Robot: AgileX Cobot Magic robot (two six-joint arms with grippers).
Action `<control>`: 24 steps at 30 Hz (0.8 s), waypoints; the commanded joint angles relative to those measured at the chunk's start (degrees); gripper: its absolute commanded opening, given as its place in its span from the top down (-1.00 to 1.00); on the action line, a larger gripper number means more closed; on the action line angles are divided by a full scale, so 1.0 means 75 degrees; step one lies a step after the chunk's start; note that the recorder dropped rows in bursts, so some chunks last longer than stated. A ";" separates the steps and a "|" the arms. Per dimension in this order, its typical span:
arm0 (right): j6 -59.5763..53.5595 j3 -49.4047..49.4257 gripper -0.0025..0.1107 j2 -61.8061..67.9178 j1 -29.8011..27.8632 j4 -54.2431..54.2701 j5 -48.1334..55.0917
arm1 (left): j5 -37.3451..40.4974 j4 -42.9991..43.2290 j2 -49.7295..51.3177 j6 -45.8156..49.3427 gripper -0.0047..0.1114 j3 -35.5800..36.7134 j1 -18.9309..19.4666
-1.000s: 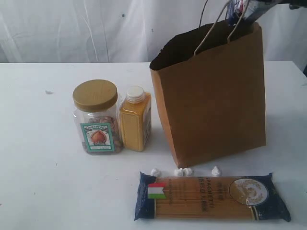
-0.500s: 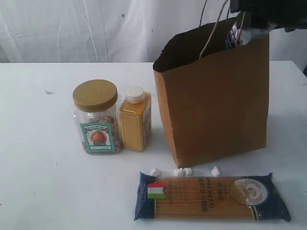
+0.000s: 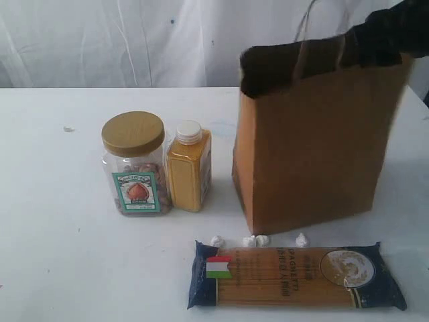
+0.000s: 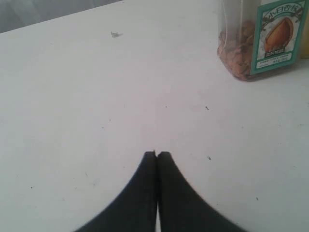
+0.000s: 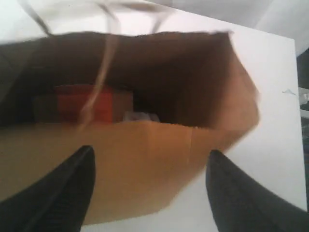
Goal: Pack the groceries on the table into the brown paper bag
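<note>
The brown paper bag [image 3: 315, 147] stands open on the table [image 3: 53, 221], with my right arm a dark blur over its right rim. In the right wrist view my right gripper [image 5: 150, 152] is open and empty just above the bag [image 5: 145, 159]. Inside lie a red-orange packet [image 5: 82, 104] and something small and pale [image 5: 140, 116]. The clear jar [image 3: 134, 164] with its gold lid and the yellow bottle [image 3: 188, 168] stand left of the bag. The spaghetti packet [image 3: 295, 276] lies in front. My left gripper [image 4: 157, 153] is shut and empty, low over bare table near the jar [image 4: 260, 41].
Several tiny white crumbs [image 3: 258, 240] lie between the bag and the spaghetti packet. A white curtain hangs behind the table. The bag's twine handles [image 3: 305, 30] stick up by my right arm.
My right gripper came down to the bag's mouth holding a blue-and-white item, which no longer shows, and its jaws have widened. The bag has shifted to the right. The left arm is still.
</note>
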 commanded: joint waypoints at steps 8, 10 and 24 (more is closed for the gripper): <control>0.0019 -0.0062 -0.13 -0.0085 -0.0046 -0.0176 0.0181 | -0.0013 -0.0114 -0.0040 -0.0002 0.92 0.0018 0.0017; 0.0019 -0.0062 -0.12 -0.0118 -0.0046 -0.0143 0.0200 | -0.0013 -0.0114 -0.0040 -0.0002 0.92 0.0018 0.0017; -0.0029 -0.0062 0.07 -0.1406 -0.0046 -0.0838 0.0648 | -0.0013 -0.0114 -0.0040 -0.0002 0.92 0.0018 0.0017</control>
